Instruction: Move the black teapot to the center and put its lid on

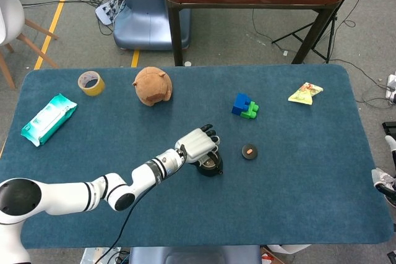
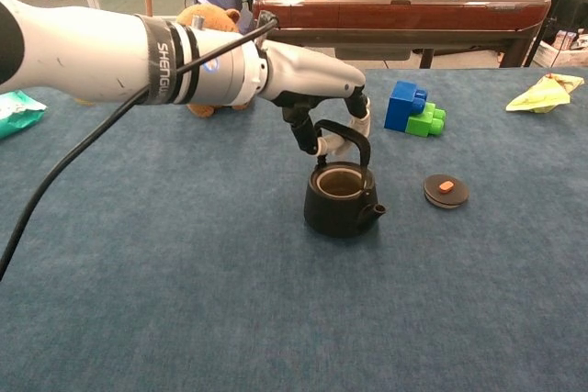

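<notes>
The black teapot stands open-topped near the middle of the blue table; in the chest view the black teapot seems to rest on the cloth. My left hand is directly over it and grips its arched handle from above, the fingers of the left hand hooked around the bar. The small black lid with an orange knob lies flat on the table to the right of the pot, also seen as the lid in the chest view. My right hand shows only partly at the table's right edge.
A brown plush toy, a yellow tape roll and a teal wipes pack lie at the back left. Blue and green blocks sit behind the lid, and a yellow wrapper lies at the back right.
</notes>
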Motion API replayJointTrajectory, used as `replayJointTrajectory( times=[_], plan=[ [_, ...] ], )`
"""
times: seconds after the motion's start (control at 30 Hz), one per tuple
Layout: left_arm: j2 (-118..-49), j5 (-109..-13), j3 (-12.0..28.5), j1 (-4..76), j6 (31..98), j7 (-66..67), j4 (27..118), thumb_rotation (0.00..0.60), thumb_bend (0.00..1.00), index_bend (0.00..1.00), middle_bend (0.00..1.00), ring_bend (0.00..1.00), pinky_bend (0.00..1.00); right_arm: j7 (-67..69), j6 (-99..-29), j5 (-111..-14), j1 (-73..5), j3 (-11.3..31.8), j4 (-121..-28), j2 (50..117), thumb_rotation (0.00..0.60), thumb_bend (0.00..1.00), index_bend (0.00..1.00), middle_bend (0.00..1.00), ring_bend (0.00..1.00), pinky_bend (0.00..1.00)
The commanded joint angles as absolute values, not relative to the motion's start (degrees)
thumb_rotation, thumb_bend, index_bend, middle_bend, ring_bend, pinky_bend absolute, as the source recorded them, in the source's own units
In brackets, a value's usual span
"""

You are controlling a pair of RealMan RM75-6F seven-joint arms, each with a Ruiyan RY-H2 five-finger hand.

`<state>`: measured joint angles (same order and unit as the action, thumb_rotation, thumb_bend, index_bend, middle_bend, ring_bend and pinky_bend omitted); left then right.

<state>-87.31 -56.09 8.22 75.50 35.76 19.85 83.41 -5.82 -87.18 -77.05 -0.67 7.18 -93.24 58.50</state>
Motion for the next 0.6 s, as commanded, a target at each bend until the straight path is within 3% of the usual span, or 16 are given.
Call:
replayJointTrajectory(
  times=[0.03, 0.3, 0.6],
  plan=[
    [-88.07, -54.51, 7.38, 75.98, 36.6, 21.83, 82.85, 0.6, 0.5, 0.58, 0.24, 0.13, 0.03, -5.81, -87.23, -77.08, -0.61, 7.17, -93.21, 58.5, 0.6, 0.35, 0.12, 0.22, 0.14, 0.15],
    [-88.53, -51.79, 5.87, 76.72, 37.71, 26.25, 83.67, 0.6, 0.5, 0.54, 0.24, 0.12, 0.03, -5.75, -87.74, -77.39, -0.28, 7.12, -93.4, 58.41, 0.6, 0.35, 0.12, 0.22, 0.14, 0.15],
    [-87.03, -50.1, 6.2, 76.43, 38.56, 26.42, 85.76, 0.6, 0.48, 0.26, 0.18, 0.06, 0.03, -5.5, -87.8, -77.61, -0.28, 7.2, -93.29, 58.52, 0.6, 0.35, 0.12, 0.22, 0.14, 0.15]
  ],
)
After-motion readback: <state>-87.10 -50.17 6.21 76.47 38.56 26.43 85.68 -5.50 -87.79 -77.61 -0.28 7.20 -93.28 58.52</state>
